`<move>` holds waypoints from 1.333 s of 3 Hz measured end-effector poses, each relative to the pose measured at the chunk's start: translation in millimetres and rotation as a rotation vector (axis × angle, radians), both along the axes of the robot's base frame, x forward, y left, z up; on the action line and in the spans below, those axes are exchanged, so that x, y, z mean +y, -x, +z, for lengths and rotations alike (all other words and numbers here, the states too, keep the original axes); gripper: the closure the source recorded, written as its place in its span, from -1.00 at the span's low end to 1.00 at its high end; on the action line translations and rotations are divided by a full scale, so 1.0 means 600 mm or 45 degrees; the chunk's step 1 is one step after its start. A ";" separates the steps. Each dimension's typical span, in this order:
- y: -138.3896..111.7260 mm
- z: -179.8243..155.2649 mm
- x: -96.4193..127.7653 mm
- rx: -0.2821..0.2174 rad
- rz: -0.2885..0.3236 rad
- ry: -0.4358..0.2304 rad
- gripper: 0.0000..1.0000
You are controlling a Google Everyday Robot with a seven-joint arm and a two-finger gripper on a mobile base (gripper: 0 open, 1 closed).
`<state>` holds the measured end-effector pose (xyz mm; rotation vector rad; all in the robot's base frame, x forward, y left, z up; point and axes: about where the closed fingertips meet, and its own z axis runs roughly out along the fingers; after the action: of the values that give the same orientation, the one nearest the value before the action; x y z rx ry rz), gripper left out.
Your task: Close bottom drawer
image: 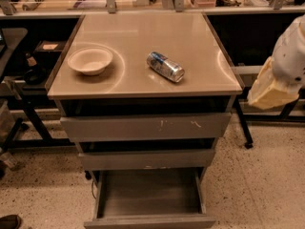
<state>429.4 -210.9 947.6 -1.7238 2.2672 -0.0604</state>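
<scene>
Cabinet top [143,37] holds bowl [90,60], can [165,66]; end effector [272,87] right.

No lettering, number or sign can be read anywhere. The can [165,66] lying on the desk [200,46] carries a blue-and-silver printed wrap, but its wording is too blurred to tell. The gripper [271,87], at the right edge of the frame, shows no legible marking.

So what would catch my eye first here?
The bottom drawer stands pulled far out at the foot of the cabinet, below two others. On top lie a can on its side and a pale bowl to its left. The robot's pincer hangs at the right edge, apart from the cabinet.
</scene>
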 end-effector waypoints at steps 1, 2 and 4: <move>0.035 -0.100 0.023 0.088 -0.034 -0.035 1.00; 0.075 -0.215 0.043 0.209 -0.075 -0.071 1.00; 0.132 -0.320 0.057 0.335 -0.109 -0.094 1.00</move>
<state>350.2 -177.0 755.3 -1.6819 2.4930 0.2434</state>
